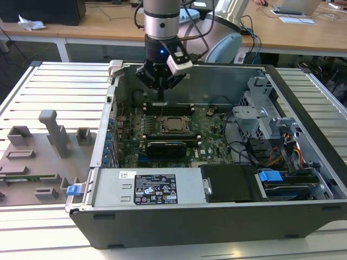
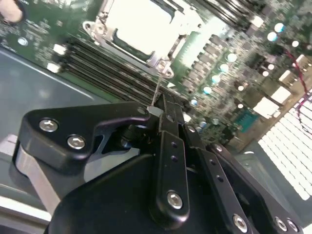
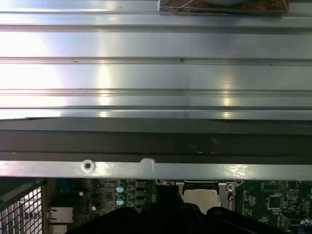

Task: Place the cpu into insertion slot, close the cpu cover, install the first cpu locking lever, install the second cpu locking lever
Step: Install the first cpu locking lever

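Observation:
Inside the open computer case, the cpu (image 1: 174, 125) lies in the insertion slot (image 1: 163, 130) amid the green motherboard (image 1: 211, 132). Its pale metal top (image 2: 139, 22) shows in both wrist views (image 3: 200, 196). The silvery cpu cover (image 2: 155, 61) lies down around the chip. A thin wire locking lever (image 2: 157, 90) rises from the socket's corner up to my fingertips. My gripper (image 1: 161, 93) hangs just above the socket's far edge, its black fingers (image 2: 168, 126) shut together. I cannot tell whether the lever's end is pinched or only touching.
Long memory slots (image 2: 107, 68) run beside the socket. A black card (image 1: 165, 147) sits in front of it, then the power supply box (image 1: 146, 187). A drive cage (image 1: 260, 116) and cables fill the exterior view's right. The case wall (image 3: 156, 141) stands close behind. Grey fixtures (image 1: 38, 157) lie outside.

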Motion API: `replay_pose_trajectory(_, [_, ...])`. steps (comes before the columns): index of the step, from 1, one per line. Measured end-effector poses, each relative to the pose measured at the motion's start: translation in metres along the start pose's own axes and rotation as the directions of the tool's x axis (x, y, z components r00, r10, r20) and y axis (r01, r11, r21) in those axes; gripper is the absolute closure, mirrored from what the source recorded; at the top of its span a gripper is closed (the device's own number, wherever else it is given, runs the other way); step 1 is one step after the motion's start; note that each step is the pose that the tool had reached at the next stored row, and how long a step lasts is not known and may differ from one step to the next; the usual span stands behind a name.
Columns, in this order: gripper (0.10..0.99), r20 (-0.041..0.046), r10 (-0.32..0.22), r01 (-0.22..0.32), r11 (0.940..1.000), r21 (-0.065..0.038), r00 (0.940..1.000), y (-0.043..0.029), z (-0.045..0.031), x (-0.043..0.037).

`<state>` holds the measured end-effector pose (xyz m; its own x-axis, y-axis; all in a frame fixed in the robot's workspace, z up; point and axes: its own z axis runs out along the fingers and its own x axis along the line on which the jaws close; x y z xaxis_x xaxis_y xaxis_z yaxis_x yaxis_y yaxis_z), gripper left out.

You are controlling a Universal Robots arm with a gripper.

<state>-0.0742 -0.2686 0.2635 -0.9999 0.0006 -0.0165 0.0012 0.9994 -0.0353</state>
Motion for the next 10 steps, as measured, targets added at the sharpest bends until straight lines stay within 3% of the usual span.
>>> replay_pose_trajectory(3, [0.98, -0.0036, 0.0, 0.0, 1.0, 0.0, 1.0, 0.0, 0.0004, -0.0062])
replay_pose_trajectory(10, [0.98, -0.0045, 0.0, 0.0, 1.0, 0.0, 1.0, 0.0, 0.0007, -0.0065])
